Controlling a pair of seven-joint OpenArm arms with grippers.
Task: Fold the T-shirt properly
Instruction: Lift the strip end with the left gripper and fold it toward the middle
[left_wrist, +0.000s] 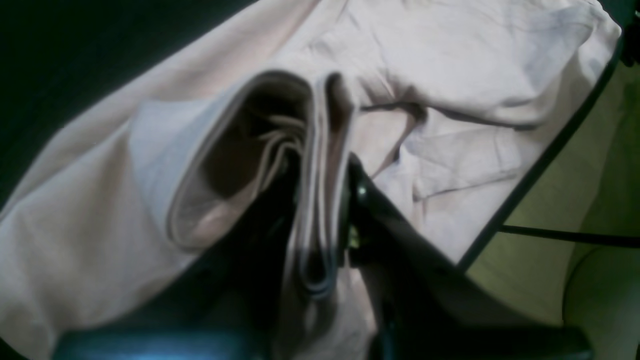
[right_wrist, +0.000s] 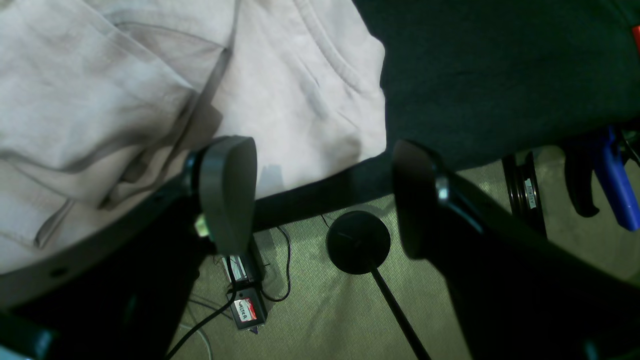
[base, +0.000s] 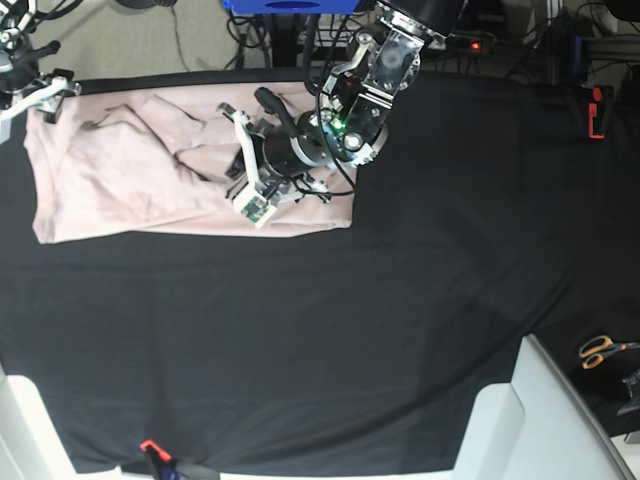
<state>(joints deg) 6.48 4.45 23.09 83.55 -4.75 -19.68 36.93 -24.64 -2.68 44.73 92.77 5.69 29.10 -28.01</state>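
The T-shirt (base: 130, 180) is lying at the far left part of the table, on the black cloth (base: 400, 300) that is covering the whole top. At the far left edge, the right gripper (right_wrist: 325, 195) is hanging over the table's rim with its fingers (right_wrist: 227, 190) standing wide apart and nothing between them. Under it, on the green carpet (right_wrist: 325, 310), a round black base (right_wrist: 358, 242) with a rod is standing, and a small box (right_wrist: 246, 311) with cables is lying there; its label is reading something like "WAITER", but I cannot be sure. A blue clamp (right_wrist: 617, 175) is showing at the right of this view. More to the right, the left gripper (left_wrist: 322, 200) is pressing closed on a bunch of several folded layers of the T-shirt, and its arm (base: 370, 90) is covering part of the shirt. Far right, a red clip (base: 597, 110) is sitting on the cloth and orange scissors (base: 600, 350) are lying beside the table. The shirt is looking pale pink, plain, thin and wrinkled.
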